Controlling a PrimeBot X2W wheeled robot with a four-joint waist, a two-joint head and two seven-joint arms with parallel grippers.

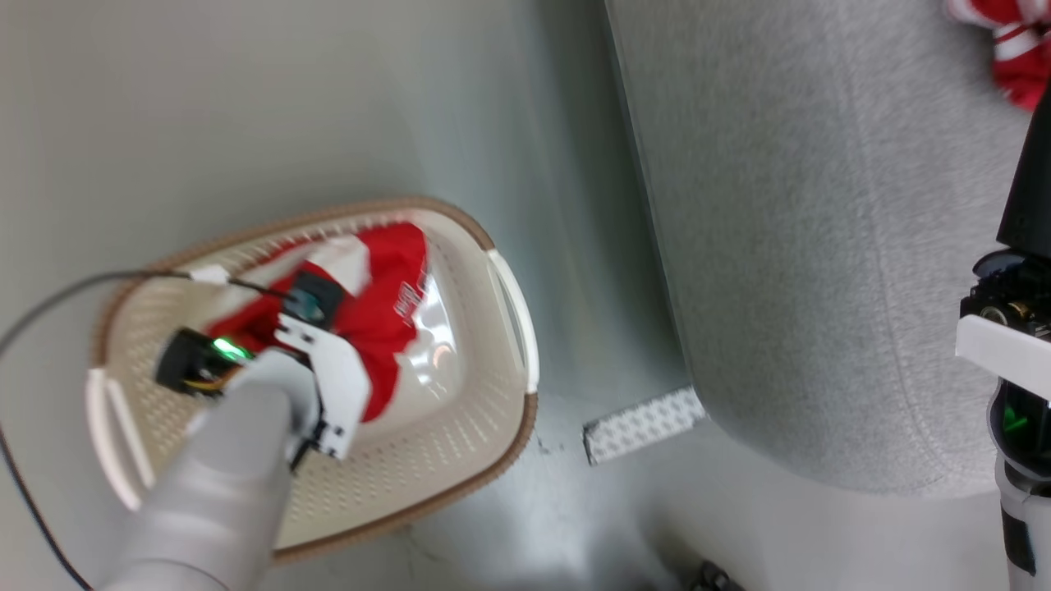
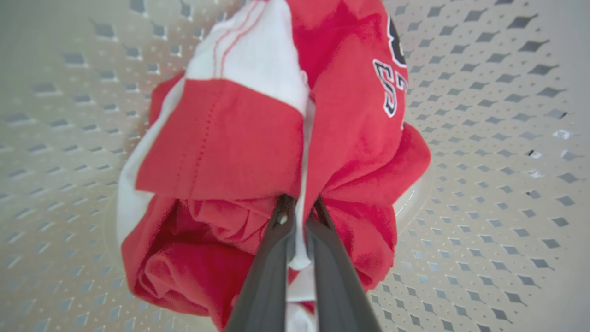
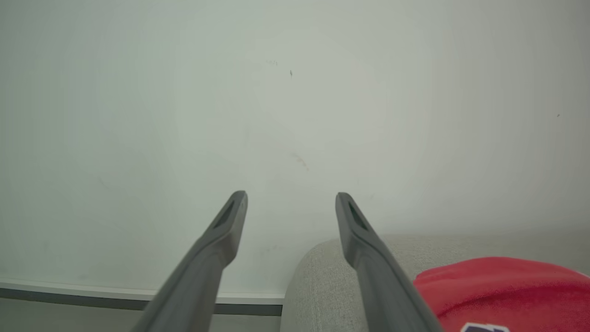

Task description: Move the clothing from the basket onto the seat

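Clothing [image 2: 221,138]: black-white lettering [image 2: 391,90], partly folded under, reads roughly "57"; character above cropped, unreadable.

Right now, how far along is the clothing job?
Done: one red garment lies on the sofa. In hand: the left hand is shut on the second garment, inside the basket. Left: lift it out and set it on the sofa. The right hand is open and empty.

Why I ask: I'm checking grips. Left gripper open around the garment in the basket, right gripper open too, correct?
No: the left gripper is shut on the garment in the basket, pinching a fold, as the left wrist view shows. The right gripper is open, as you said.
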